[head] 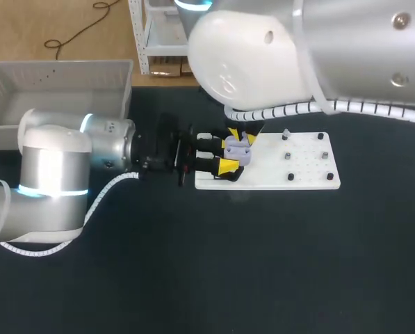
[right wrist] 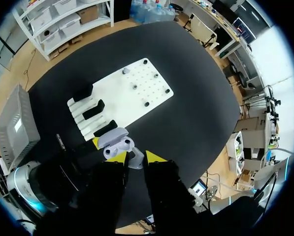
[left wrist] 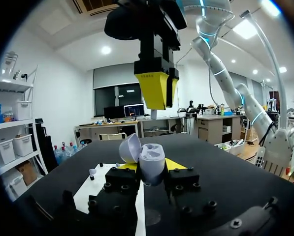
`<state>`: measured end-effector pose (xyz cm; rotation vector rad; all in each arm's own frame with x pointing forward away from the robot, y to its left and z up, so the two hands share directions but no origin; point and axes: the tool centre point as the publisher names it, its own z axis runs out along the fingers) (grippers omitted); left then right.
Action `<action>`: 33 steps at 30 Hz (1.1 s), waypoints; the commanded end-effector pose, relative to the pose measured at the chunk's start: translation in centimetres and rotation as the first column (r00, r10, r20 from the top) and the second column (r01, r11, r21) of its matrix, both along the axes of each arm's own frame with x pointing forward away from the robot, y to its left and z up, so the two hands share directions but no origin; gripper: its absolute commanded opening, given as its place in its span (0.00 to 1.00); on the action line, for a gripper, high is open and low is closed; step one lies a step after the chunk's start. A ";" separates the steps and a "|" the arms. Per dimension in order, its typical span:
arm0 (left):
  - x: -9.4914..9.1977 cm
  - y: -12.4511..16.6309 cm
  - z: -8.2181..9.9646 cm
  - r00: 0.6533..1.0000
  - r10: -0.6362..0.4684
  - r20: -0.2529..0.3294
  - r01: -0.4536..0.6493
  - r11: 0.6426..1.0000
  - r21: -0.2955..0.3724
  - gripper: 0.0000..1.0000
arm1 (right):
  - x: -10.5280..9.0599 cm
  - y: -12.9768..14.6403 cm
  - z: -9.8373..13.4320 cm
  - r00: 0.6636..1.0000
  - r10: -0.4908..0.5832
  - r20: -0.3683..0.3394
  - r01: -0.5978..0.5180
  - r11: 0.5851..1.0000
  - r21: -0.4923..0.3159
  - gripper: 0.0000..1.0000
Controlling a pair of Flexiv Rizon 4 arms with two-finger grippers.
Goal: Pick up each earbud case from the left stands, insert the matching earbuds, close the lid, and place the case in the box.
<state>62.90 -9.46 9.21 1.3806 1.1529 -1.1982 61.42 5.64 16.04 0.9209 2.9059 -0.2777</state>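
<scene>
1. Your left arm reaches in low and level over the table. Your right arm hangs above it, pointing straight down.
2. Your left gripper point(left wrist: 150, 166) is clamped on the lavender earbud case point(left wrist: 151, 157), with one yellow tip on each side.
3. Your right gripper point(right wrist: 136, 157) pinches a small pale earbud point(right wrist: 135, 160) between its nearly closed tips, just above the case.
4. The case sits upright between your left fingers with its lid point(left wrist: 129, 147) swung open and both wells showing. It is over the end of the white board point(right wrist: 132, 93) nearest that gripper.
</scene>
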 end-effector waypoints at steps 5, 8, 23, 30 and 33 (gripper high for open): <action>0.0 0.0 0.0 1.000 0.001 0.000 -0.001 1.000 0.003 0.00 | 0.0 0.0 0.0 1.000 -0.001 0.001 0.001 1.000 0.000 0.00; 0.0 0.0 0.0 1.000 0.001 0.000 -0.001 1.000 0.003 0.00 | 0.0 0.3 0.0 1.000 -0.023 -0.019 0.023 1.000 0.004 0.00; 0.0 0.0 0.0 1.000 0.001 0.000 -0.001 1.000 0.003 0.00 | 0.3 1.2 -0.6 0.985 -0.159 -0.061 0.156 0.986 -0.052 0.00; 0.0 0.0 0.0 1.000 0.001 0.000 -0.001 1.000 0.003 0.00 | 0.4 1.5 -1.4 0.982 -0.166 -0.088 0.163 0.986 -0.040 0.00; 0.0 0.0 0.0 1.000 0.001 0.000 -0.001 1.000 0.003 0.00 | 0.4 1.4 -1.9 0.981 -0.167 -0.100 0.163 0.986 -0.040 0.00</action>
